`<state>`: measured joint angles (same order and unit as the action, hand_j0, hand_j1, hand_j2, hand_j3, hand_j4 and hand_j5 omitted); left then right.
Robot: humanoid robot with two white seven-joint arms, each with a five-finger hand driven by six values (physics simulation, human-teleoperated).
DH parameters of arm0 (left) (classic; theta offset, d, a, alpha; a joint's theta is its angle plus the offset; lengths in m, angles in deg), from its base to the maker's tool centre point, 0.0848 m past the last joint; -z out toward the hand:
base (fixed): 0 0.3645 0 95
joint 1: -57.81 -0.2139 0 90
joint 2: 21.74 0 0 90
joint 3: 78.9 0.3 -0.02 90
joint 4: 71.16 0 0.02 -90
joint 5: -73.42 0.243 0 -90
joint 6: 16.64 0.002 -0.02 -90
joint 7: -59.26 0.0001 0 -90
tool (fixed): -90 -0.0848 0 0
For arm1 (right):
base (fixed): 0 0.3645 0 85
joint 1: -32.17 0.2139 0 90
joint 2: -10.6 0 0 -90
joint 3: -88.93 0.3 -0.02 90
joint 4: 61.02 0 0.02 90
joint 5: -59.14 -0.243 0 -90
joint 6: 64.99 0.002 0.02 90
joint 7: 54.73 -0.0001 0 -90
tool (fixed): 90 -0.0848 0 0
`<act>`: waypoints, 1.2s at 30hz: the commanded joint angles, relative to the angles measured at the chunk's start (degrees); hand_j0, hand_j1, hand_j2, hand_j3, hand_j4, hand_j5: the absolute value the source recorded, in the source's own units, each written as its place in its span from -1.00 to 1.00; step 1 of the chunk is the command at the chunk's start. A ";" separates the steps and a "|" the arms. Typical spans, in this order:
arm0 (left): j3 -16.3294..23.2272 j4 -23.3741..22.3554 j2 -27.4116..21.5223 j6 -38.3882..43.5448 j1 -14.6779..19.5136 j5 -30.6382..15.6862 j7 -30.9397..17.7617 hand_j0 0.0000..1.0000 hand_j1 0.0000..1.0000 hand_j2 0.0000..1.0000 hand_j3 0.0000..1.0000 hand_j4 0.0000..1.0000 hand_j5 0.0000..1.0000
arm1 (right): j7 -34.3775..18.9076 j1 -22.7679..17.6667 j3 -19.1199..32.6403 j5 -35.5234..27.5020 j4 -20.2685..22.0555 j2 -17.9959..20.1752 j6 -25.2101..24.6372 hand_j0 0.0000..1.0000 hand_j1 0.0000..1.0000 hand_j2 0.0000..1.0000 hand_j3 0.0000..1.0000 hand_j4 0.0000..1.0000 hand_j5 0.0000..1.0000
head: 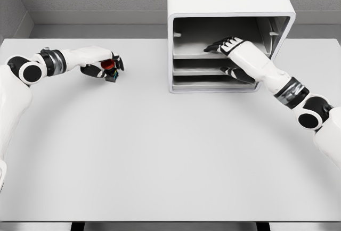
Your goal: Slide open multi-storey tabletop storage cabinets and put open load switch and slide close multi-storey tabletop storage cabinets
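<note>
Nothing sits on the near half of the counter [160, 162], it's just plain grey surface right up to the front edge, and both white arms get cut off by the frame on either side.

Further back near the left edge, the left robot hand [105, 67] is clenched around the load switch [110, 68]. It's a small dark block with a red bit on top and what looks like a sliver of green and orange on the side. Most of it is buried under the black fingers, so I can't make out its shape properly or tell if it's touching the counter or held just above it.

Toward the back edge, right of the middle, is the storage cabinet [226, 7], a white box with a dark open front showing tiers inside. The right robot hand [226, 45] is reaching into the upper tier, fingers stretched out flat and holding nothing, resting on or just above the upper drawer [192, 53]. The forearm crosses in front of the lower tiers, so the right-hand part of those is hidden.

No brand, label or writing readable anywhere, the cabinet is blank and the switch is way too small to tell.
</note>
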<state>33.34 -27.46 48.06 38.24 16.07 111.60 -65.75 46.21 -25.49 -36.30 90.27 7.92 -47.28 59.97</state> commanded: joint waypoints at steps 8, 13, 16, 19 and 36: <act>-0.27 0.68 -0.19 0.12 0.00 -0.66 0.01 -0.37 -0.37 -0.37 -0.37 -0.37 -0.37 | 0.04 -1.23 -0.45 -0.19 1.01 0.57 0.04 0.58 0.58 0.58 0.58 0.58 0.58; -0.62 1.03 -0.54 0.12 0.18 -1.27 0.01 -0.39 -0.39 -0.39 -0.39 -0.39 -0.39 | 0.04 -1.84 -0.36 -0.28 2.77 1.36 0.04 0.59 0.59 0.59 0.59 0.59 0.59; -0.79 3.76 -0.63 0.12 0.00 -1.27 0.01 -0.39 -0.39 -0.39 -0.39 -0.39 -0.39 | 0.04 -2.81 -0.19 -0.28 4.88 2.68 0.04 0.59 0.59 0.59 0.59 0.59 0.59; -0.79 4.90 -0.63 0.12 -0.09 -1.36 0.01 -0.39 -0.39 -0.39 -0.39 -0.39 -0.39 | 0.13 -3.78 0.07 -0.45 6.99 4.43 0.04 0.59 0.59 0.59 0.59 0.59 0.59; -0.88 16.94 -5.29 0.12 -4.75 -8.31 0.01 -0.38 -0.38 -0.38 -0.38 -0.38 -0.38 | 0.57 -9.58 2.71 -0.54 14.28 11.11 0.04 0.59 0.59 0.59 0.59 0.59 0.59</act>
<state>32.58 -11.52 43.24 38.17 11.32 104.41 -65.79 46.44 -35.86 -33.98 90.08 21.55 -37.22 60.01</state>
